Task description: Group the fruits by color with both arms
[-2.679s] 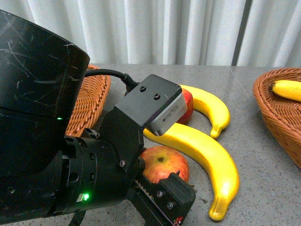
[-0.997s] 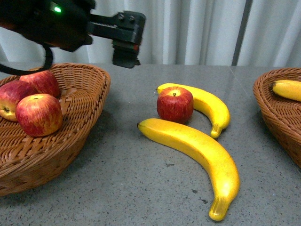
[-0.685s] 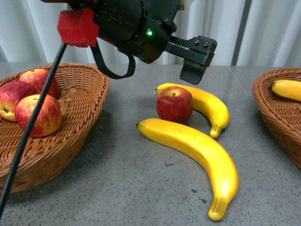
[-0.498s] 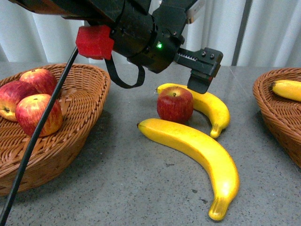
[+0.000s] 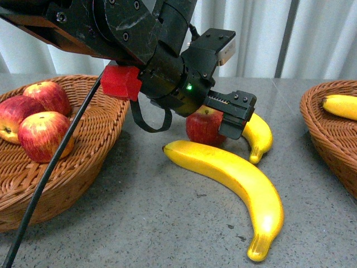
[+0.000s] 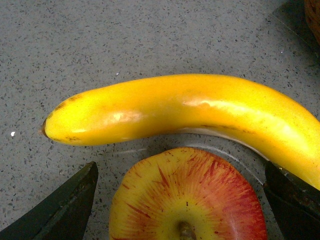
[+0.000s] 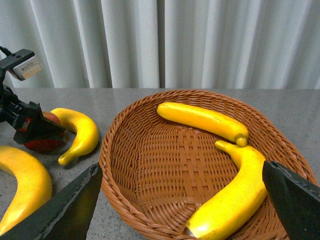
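My left gripper [image 5: 233,116] is open and low over the one loose red apple [image 5: 202,126] on the table. In the left wrist view the apple [image 6: 187,200] lies between the two spread black fingers [image 6: 60,210], not gripped. A long banana [image 5: 234,177] lies in front of the apple and a shorter banana [image 5: 257,134] behind it; one banana [image 6: 175,107] shows in the left wrist view. My right gripper [image 7: 180,170] is open and empty above the right basket [image 7: 150,210], which holds two bananas [image 7: 202,120] [image 7: 235,200].
The left wicker basket [image 5: 95,162] holds three red apples [image 5: 42,134]. The right basket [image 5: 329,139] stands at the table's right edge with a banana [image 5: 341,106] showing. A black cable [image 5: 50,167] hangs from the left arm across the left basket. Grey curtains stand behind.
My left arm has swung from over the left basket to the right and come down over the loose apple. The apple and bananas have not moved.
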Robot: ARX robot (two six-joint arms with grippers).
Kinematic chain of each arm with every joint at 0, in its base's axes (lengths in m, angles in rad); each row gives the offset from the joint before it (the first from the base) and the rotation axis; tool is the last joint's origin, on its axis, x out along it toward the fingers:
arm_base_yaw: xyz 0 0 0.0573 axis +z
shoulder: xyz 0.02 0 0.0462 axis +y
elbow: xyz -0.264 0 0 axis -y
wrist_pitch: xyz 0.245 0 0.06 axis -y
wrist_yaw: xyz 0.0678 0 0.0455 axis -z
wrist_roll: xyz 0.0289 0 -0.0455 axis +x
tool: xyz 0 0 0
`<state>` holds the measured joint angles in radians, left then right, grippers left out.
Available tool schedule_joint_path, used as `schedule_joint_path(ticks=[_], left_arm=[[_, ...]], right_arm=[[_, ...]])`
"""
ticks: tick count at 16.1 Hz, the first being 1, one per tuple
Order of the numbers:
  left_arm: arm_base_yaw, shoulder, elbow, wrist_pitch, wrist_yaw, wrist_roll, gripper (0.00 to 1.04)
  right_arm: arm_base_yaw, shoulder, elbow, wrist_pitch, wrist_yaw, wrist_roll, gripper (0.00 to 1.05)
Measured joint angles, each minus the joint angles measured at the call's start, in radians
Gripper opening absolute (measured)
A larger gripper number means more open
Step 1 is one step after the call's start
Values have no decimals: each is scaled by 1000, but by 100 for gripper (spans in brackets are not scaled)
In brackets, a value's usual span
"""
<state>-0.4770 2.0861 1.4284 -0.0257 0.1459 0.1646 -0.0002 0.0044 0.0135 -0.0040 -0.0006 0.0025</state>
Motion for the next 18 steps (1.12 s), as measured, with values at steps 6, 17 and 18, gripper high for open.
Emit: schedule_joint_path(ticks=[6, 17, 18], left_arm=[[24, -44, -31, 3, 3, -14, 66], [339, -332, -219, 47, -180, -173, 66], [344, -332, -227, 52, -161, -173, 66]], right_arm=[[0, 0, 0, 0, 0, 0, 98], [0, 0, 0, 0, 0, 0, 98], [0, 0, 0, 0, 0, 0, 98]])
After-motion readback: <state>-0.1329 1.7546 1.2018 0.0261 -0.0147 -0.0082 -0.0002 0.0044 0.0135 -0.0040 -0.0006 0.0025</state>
